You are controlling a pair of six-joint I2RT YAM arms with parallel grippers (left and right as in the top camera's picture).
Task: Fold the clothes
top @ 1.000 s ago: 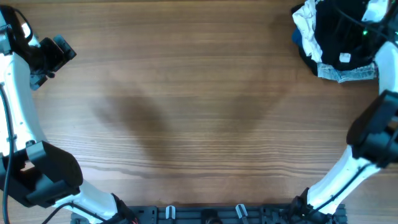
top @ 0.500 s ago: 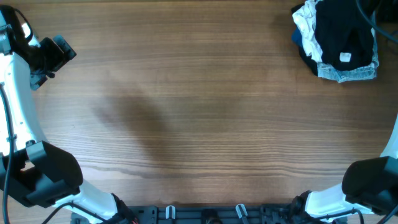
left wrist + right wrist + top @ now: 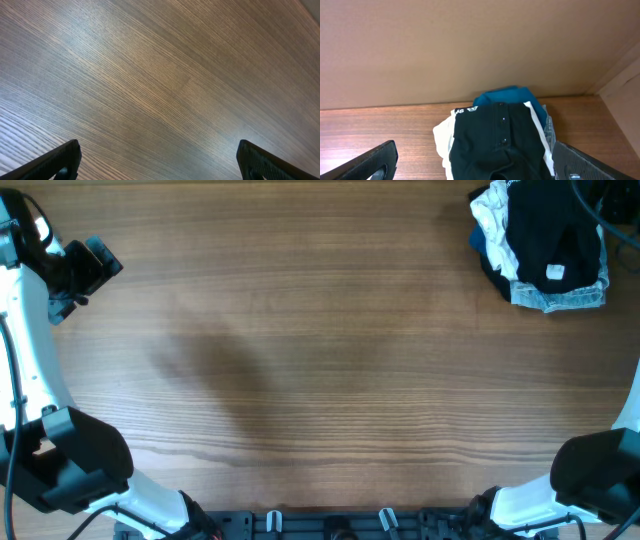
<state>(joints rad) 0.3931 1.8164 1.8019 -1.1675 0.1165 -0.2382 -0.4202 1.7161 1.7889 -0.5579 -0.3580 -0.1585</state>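
Brown wood-grain tabletop is filling nearly the whole overhead shot, with a plain tan wall standing behind it in the right wrist view. White-and-black left robot arm is running up the left edge. Its left gripper is hanging over bare wood with the fingers spread wide, holding nothing and touching nothing. The right gripper is gaping just as wide and is empty too, facing the crumpled pile of clothes. That pile is sitting unfolded in the far right corner of the table.

A black buttoned garment is lying on top, with a white crumpled garment poking out on its left. A teal fabric piece is peeking out behind, and a pale grey-blue piece is showing at the near edge. A small white tag is sitting on the black one.

The overhead frame is cutting off the pile's far side and isn't catching the right gripper at all. Each wrist view is only showing fingertips. The white waistband lettering is looking too tiny to read.
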